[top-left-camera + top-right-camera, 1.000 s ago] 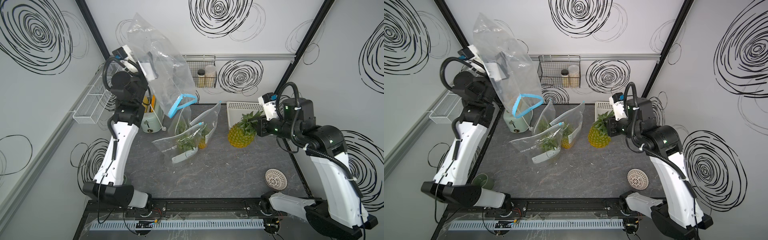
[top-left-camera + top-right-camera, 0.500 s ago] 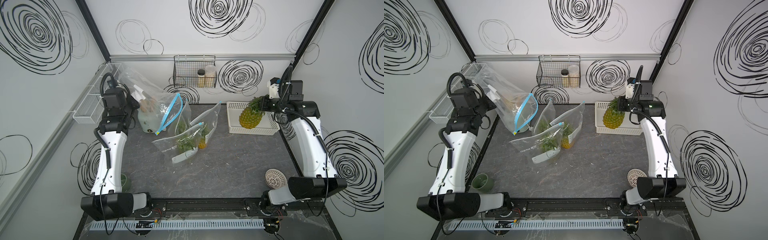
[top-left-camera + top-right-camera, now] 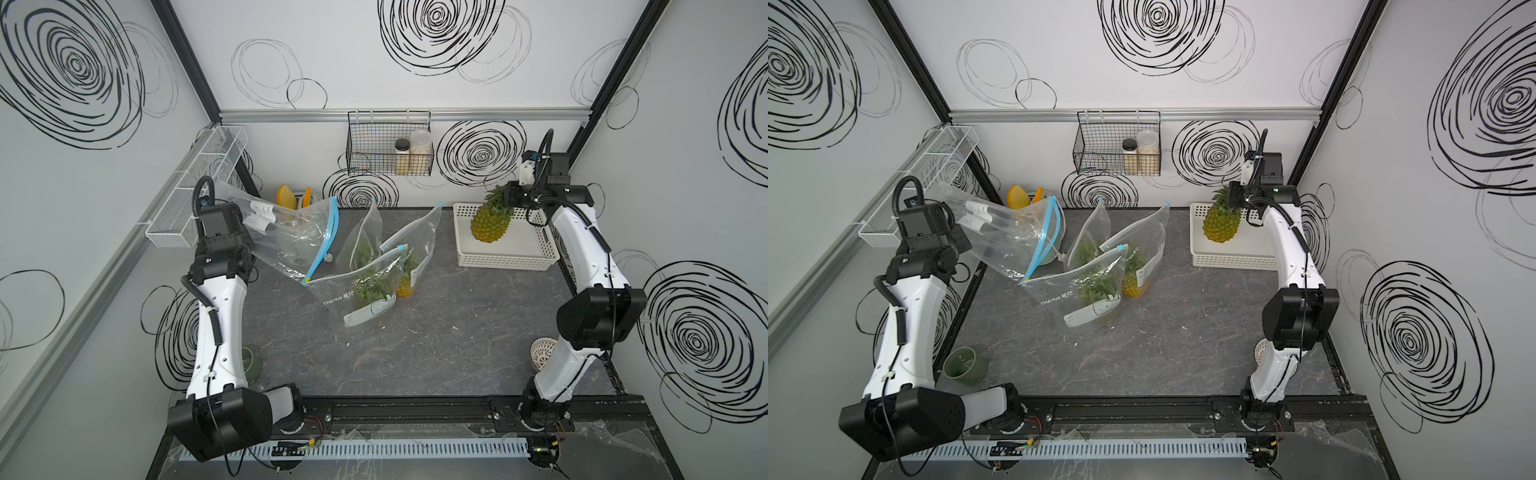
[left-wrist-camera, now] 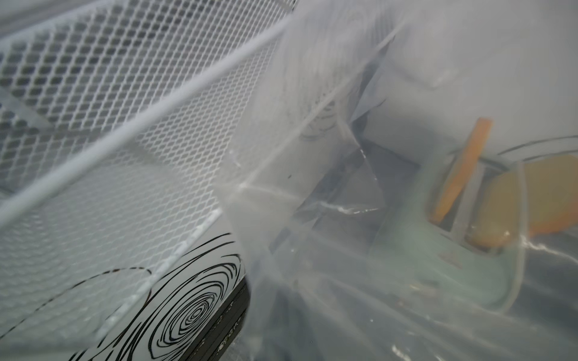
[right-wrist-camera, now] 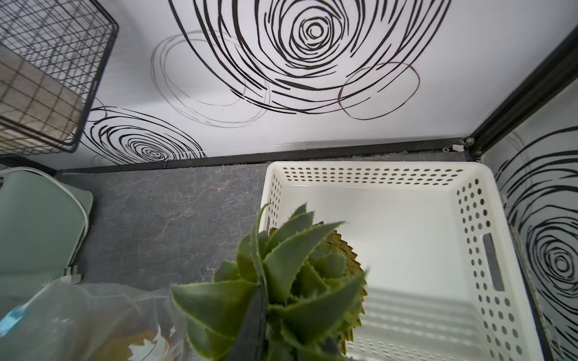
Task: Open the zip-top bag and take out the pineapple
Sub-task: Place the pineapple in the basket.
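The pineapple point(image 3: 490, 224) point(image 3: 1221, 226), yellow with a green crown, hangs upright over the left part of the white perforated basket point(image 3: 505, 262) point(image 3: 1233, 259) at the back right. My right gripper point(image 3: 509, 197) point(image 3: 1235, 195) is shut on its crown. In the right wrist view the crown leaves point(image 5: 297, 281) fill the space round a dark finger point(image 5: 253, 322). The emptied zip-top bag point(image 3: 291, 241) point(image 3: 1009, 237), clear with a blue zip strip, hangs open-mouthed from my left gripper point(image 3: 251, 237) point(image 3: 959, 239) at the back left. Its plastic point(image 4: 344, 218) veils the left wrist view and hides the fingers.
Other clear bags holding pineapples point(image 3: 374, 286) stand mid-table. A pale green container with orange pieces point(image 3: 291, 199) sits at the back left. A black wire basket with jars point(image 3: 388, 149) hangs on the back wall, a white mesh shelf point(image 3: 195, 199) on the left wall. A green cup point(image 3: 965, 365) stands front left.
My left arm has come down from high up, lowering the empty bag to the back left. My right arm has carried the pineapple from mid-table back over the white basket.
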Tool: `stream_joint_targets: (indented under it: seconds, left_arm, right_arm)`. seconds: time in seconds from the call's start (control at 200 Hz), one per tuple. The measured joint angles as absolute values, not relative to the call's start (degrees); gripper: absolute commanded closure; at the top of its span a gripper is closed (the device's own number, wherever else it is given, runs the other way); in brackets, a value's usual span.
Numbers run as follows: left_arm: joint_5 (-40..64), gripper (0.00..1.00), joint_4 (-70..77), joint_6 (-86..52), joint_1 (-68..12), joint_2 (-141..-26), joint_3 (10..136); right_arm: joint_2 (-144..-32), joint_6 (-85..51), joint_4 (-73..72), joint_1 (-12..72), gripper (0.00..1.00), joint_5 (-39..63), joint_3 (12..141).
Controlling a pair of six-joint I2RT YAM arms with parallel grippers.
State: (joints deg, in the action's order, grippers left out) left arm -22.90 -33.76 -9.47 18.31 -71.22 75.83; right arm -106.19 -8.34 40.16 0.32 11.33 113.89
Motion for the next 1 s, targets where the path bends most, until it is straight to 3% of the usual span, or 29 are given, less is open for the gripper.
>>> stream_joint_targets:
  seconds: [0.7,1.001]
  left_arm:
    - [-26.5,1.00,-33.3,-8.4,22.6,-67.9,58.2]
    - [-26.5,1.00,-32.4,-7.9,23.7,-66.5,53.3]
  right_arm:
    - [-129.1,-7.4,38.9,1.7,1.00,12.3,132.7]
    - [-131.8,-7.2,38.0,1.7,1.00,13.2,134.0]
